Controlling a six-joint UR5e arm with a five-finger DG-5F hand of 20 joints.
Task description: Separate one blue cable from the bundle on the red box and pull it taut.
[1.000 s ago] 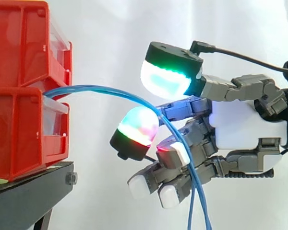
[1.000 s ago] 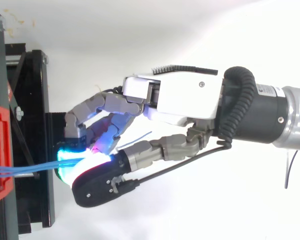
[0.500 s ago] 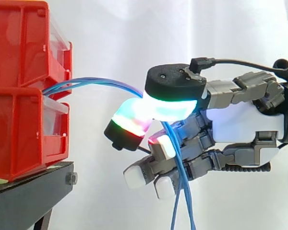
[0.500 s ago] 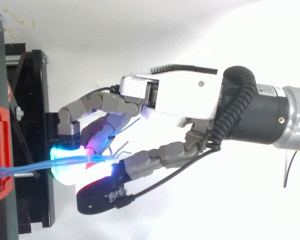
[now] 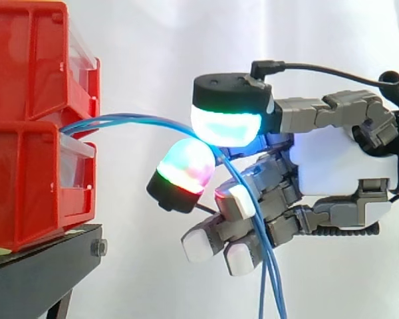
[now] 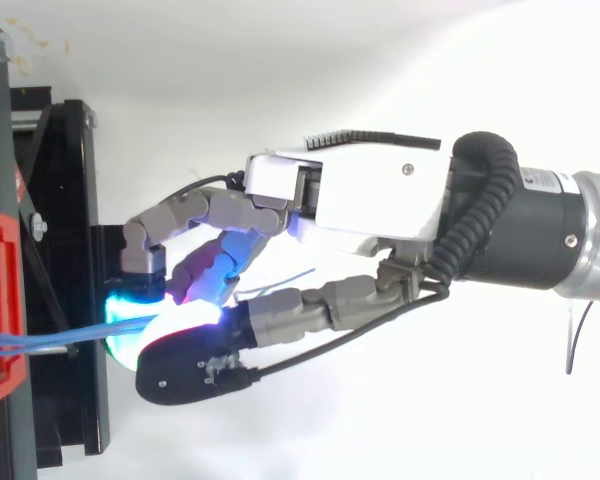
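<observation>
Hand [image 5: 332, 166] closed in a narrow pinch: cyan-glowing thumb pad [image 5: 226, 126] and magenta-green fingertip pad [image 5: 186, 166] meet on the thin blue cables [image 5: 139, 121]. Half a second ago the pads were pressed flat together; now the thumb pad sits slightly higher, so the grip looks lighter. The cables arch slack from the lower red plastic bin [image 5: 33, 179], then hang down. Several strands share the pinch: judged neither separated nor taut.

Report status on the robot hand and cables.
Robot hand pinching blue cables between its pads. Cables together, slack, drooping off red bins. Nothing blocking.
</observation>
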